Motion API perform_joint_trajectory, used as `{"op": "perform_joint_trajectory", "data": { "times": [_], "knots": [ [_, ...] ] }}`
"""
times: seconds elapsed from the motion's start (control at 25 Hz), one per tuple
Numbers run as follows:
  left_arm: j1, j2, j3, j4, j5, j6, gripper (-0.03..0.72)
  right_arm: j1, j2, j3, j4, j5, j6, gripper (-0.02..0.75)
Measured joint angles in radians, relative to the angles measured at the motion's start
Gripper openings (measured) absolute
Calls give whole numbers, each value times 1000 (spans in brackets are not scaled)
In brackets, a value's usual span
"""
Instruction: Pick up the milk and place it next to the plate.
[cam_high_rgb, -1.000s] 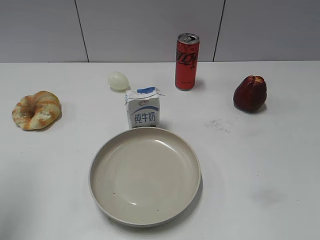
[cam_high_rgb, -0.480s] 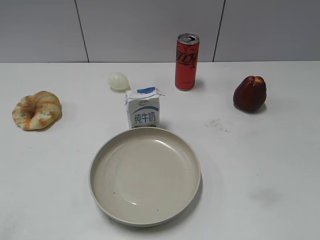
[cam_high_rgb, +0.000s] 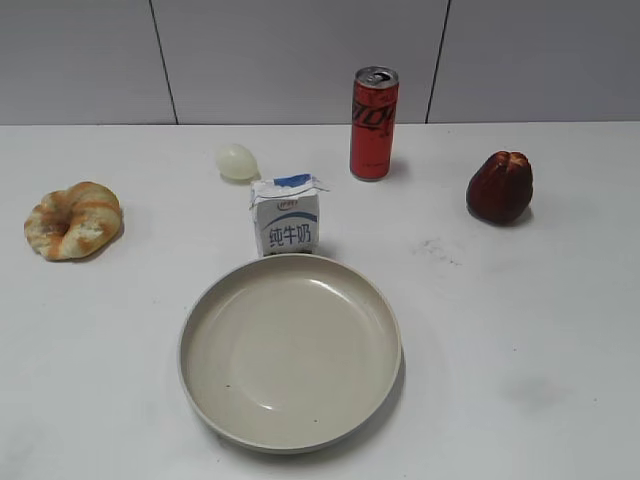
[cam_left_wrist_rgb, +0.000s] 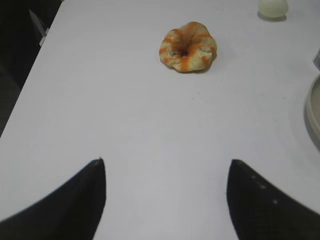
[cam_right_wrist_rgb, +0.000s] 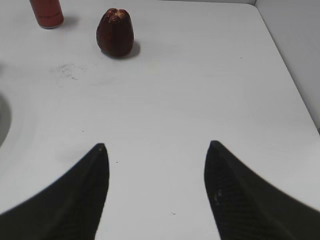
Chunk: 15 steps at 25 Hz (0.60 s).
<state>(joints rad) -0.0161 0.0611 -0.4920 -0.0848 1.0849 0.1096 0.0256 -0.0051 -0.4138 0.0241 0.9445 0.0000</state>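
The milk (cam_high_rgb: 286, 217), a small white carton with a blue top and blue characters, stands upright just behind the plate's far rim. The plate (cam_high_rgb: 200, 375) is a wide beige dish at the front centre of the table; its rim also shows at the right edge of the left wrist view (cam_left_wrist_rgb: 314, 117). Neither gripper shows in the exterior view. My left gripper (cam_left_wrist_rgb: 166, 162) is open and empty over bare table at the left. My right gripper (cam_right_wrist_rgb: 156, 145) is open and empty over bare table at the right.
A red soda can (cam_high_rgb: 374, 124) stands behind the milk. A pale egg (cam_high_rgb: 237, 161) lies to its left. A glazed bread ring (cam_high_rgb: 73, 220) lies far left, a dark red fruit (cam_high_rgb: 500, 187) far right. The table's left edge (cam_left_wrist_rgb: 30, 80) and right edge (cam_right_wrist_rgb: 290, 75) are near.
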Motion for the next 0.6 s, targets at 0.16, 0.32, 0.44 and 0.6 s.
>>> {"op": "perform_joint_trajectory", "data": {
  "times": [0.16,0.32,0.44,0.6],
  "knots": [
    [0,-21,0,-2,-1,0,527,0,0,0,0,0,0,459],
    [0,-50,1,-30,0,0,493,0,0,0,0,0,0,459],
    [0,-50,2,-47,0,0,478,0,0,0,0,0,0,459],
    [0,-50,2,-53,0,0,471,0,0,0,0,0,0,459]
  ]
}}
